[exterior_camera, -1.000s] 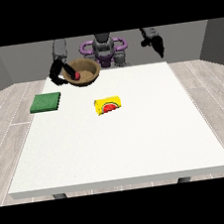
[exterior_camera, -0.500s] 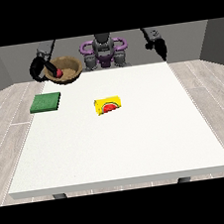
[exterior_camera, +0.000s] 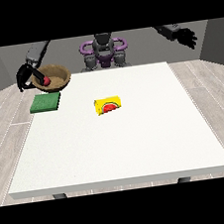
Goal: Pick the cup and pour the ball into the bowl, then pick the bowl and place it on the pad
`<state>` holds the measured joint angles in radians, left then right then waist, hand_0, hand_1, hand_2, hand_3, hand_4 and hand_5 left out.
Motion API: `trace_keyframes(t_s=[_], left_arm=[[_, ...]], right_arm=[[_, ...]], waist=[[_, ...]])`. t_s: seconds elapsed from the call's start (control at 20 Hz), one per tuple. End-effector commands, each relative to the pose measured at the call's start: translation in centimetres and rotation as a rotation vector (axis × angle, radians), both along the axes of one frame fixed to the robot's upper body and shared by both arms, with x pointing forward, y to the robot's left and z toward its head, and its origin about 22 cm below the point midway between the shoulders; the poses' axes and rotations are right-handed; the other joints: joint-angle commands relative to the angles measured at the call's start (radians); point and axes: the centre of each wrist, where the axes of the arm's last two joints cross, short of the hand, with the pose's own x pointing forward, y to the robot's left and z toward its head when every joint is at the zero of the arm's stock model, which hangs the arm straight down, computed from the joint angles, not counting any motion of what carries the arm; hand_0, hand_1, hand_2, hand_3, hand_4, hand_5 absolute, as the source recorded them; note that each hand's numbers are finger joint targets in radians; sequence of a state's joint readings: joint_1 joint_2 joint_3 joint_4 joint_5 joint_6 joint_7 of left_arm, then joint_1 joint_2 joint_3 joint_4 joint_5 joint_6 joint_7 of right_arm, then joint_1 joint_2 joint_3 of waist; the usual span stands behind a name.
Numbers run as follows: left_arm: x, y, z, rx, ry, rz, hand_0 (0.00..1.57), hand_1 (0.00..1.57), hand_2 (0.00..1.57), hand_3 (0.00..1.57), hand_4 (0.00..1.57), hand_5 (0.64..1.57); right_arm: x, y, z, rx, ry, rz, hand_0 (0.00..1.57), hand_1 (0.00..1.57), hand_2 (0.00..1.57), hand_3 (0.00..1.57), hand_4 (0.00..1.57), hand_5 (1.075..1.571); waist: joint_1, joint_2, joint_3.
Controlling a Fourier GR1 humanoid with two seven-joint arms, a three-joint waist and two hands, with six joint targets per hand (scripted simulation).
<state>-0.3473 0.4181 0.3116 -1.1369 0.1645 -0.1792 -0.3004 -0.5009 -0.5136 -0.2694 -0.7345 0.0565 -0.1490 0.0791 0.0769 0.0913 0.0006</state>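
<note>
Table: a large white square table (exterior_camera: 118,143) fills most of the front view, with the robot behind its far edge.
Robot: a grey humanoid torso with purple rings at the shoulders (exterior_camera: 104,51) stands at the view's top, both arms raised and spread outward.
Bowl: a round brown wooden bowl (exterior_camera: 54,79) is held above the table's far corner at the view's left, tilted so its inside faces the camera; it hangs just above and behind the pad.
Pad: a flat green square pad (exterior_camera: 45,102) lies on the table near the edge at the view's left, bare on top.
Cup: a small yellow cup with a red half-circle on its face (exterior_camera: 108,105) lies near the table's middle, well apart from the pad.
Hand at the view's left: this black hand (exterior_camera: 25,75) is curled around the bowl's rim on the side away from the robot's body.
Hand at the view's right: this black hand (exterior_camera: 188,36) hangs in the air off the table's far corner, fingers spread and relaxed, carrying nothing.
Ball: a small red ball (exterior_camera: 45,81) sits inside the bowl, close to the gripped rim.
</note>
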Motion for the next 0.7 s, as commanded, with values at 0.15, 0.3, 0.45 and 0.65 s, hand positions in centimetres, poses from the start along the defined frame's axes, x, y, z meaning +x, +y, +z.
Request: trace_keyframes(t_s=[0.15,0.3,0.45,0.65], left_arm=[[-3.0,9.6,3.6,-0.043,-0.125,0.063,0.0,0.0,0.0,0.0,1.27,1.571],[-2.8,10.7,4.6,-0.045,-0.175,0.075,0.0,0.0,0.0,0.0,1.21,1.565],[-2.7,10.3,3.7,-0.026,-0.161,0.053,0.0,0.0,0.0,0.0,1.19,1.557],[-2.8,10.2,5.4,-0.014,-0.211,0.059,0.0,0.0,0.0,0.0,1.19,1.558]], right_arm=[[-0.9,-1.1,-0.3,0.0,-0.117,-0.027,1.57,1.57,1.57,0.0,0.8,1.566],[0.7,-0.6,1.6,0.005,-0.19,-0.037,1.57,1.57,1.57,0.0,0.76,1.567],[0.9,-2.0,3.0,0.007,-0.159,-0.062,1.57,1.57,1.57,0.0,0.69,1.567],[-1.4,-6.9,4.3,-0.034,-0.144,-0.205,1.22,1.22,1.41,1.3,0.0,1.553]], waist=[[0.011,0.098,-0.0007],[0.009,0.151,-0.0008],[0.01,0.136,-0.0006],[0.032,0.179,0.0001]])
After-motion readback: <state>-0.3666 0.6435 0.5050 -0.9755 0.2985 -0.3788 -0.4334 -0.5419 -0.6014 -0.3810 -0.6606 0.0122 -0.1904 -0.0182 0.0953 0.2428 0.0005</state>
